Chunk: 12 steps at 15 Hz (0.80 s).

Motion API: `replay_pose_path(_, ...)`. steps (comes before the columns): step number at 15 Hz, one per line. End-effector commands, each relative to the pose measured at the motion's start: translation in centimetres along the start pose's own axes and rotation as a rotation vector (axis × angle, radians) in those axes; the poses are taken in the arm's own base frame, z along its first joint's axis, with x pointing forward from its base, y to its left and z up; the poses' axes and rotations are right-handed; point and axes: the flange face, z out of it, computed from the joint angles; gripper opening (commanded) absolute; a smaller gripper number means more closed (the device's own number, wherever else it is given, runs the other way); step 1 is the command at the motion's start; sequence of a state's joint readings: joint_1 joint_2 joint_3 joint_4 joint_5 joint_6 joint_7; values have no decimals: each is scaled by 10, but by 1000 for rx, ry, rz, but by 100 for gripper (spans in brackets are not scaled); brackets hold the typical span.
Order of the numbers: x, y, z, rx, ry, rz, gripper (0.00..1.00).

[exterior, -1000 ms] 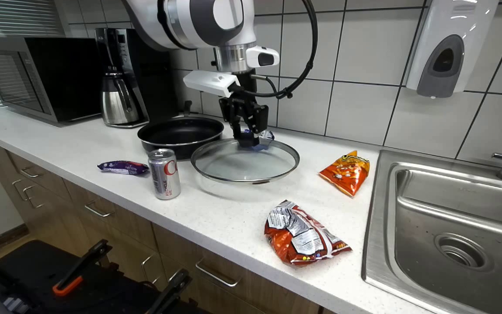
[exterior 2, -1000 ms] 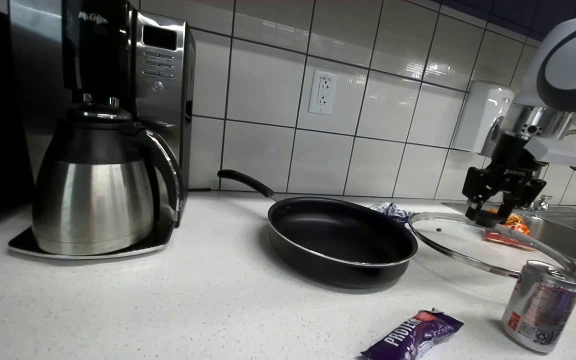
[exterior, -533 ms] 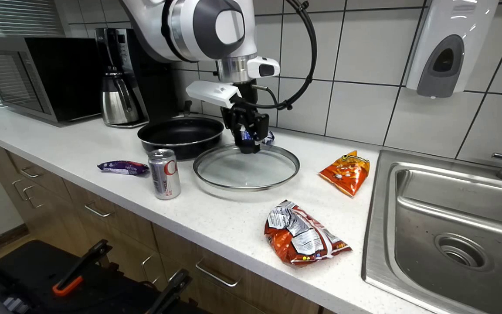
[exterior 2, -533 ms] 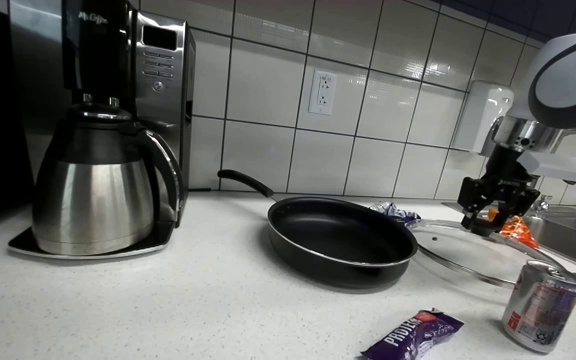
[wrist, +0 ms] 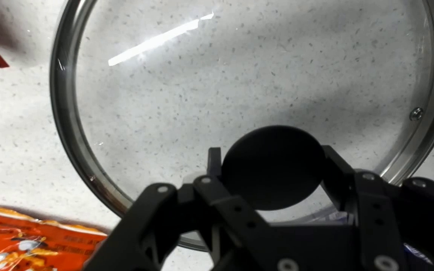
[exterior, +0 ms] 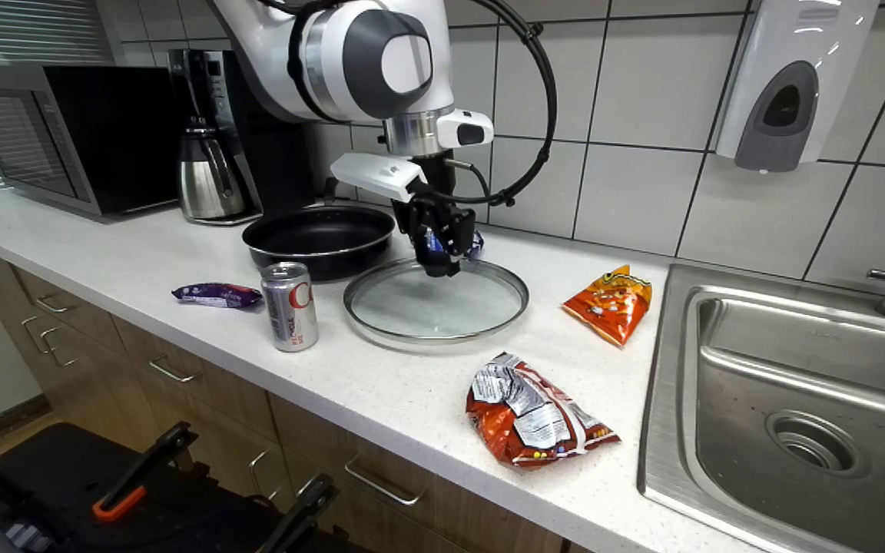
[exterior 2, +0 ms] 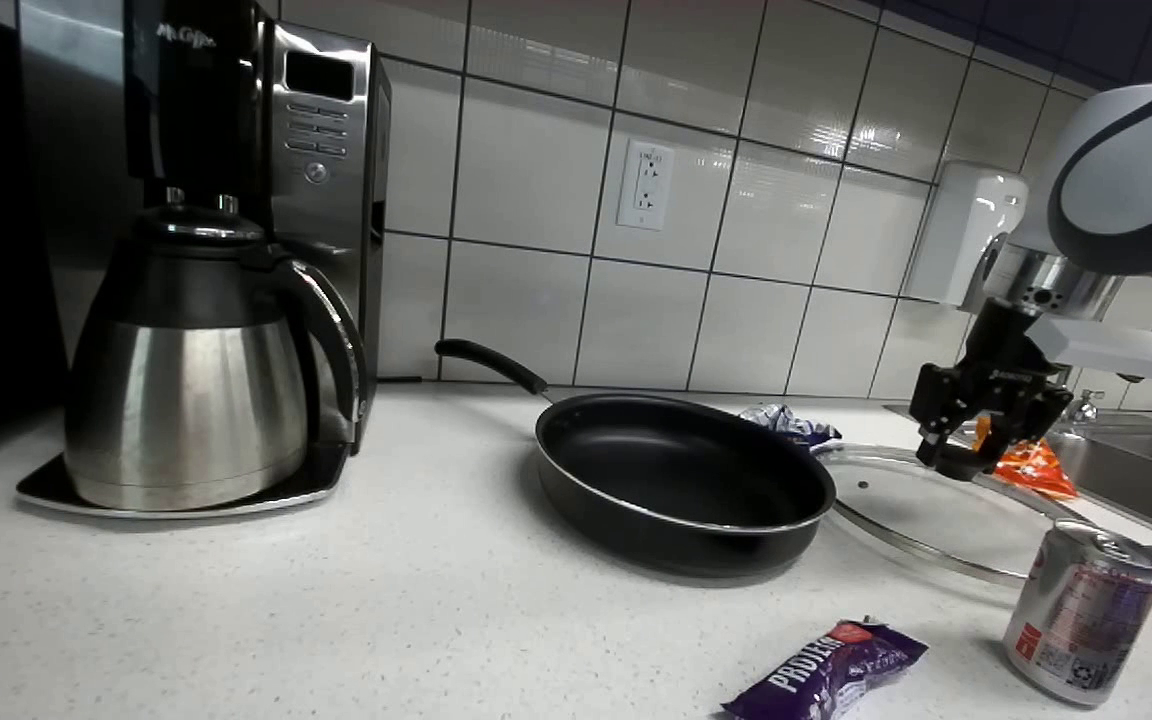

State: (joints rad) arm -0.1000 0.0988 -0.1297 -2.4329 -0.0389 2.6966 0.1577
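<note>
My gripper (wrist: 272, 165) is closed on the round black knob (wrist: 273, 175) of a clear glass lid (exterior: 435, 311), with my fingers (wrist: 214, 160) set against opposite sides of it in the wrist view. The lid is roughly level and very low over the white speckled countertop (exterior: 381, 392); I cannot tell whether its steel rim (wrist: 64, 105) touches the surface. Just beside the lid is a black frying pan (exterior 2: 681, 545), its handle (exterior 2: 491, 362) toward the tiled wall (exterior: 634, 84). In an exterior view a crumpled blue-and-silver wrapper (exterior 2: 786, 422) lies between the pan and that wall. A silver soda can (exterior: 290, 307) stands upright near the lid on the front side, and a purple protein bar (exterior 2: 826, 672) lies near the can. On the sink side I have an orange snack bag (exterior: 611, 305) near the lid and a red snack bag (exterior: 531, 418) closer to the counter's front edge. Past them is the stainless-steel sink (exterior: 671, 395), with a soap dispenser (exterior: 803, 46) on the wall above. Toward the opposite end, a coffee maker (exterior 2: 326, 220) with its steel carafe (exterior 2: 186, 400) stands beside a microwave (exterior: 120, 138).
</note>
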Motion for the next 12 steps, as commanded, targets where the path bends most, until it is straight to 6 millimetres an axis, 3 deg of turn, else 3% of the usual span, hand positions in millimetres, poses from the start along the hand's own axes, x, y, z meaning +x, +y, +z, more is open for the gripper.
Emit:
replay_pose_path(1, 4, 2, -12, 9, 32, 11, 57)
replay_pose_path(2, 4, 2, -13, 10, 32, 12, 85)
replay_pose_path(4, 5, 2, -16, 10, 41, 9, 97)
replay_pose_path(12, 18, -9, -45, 33, 124, -31, 100)
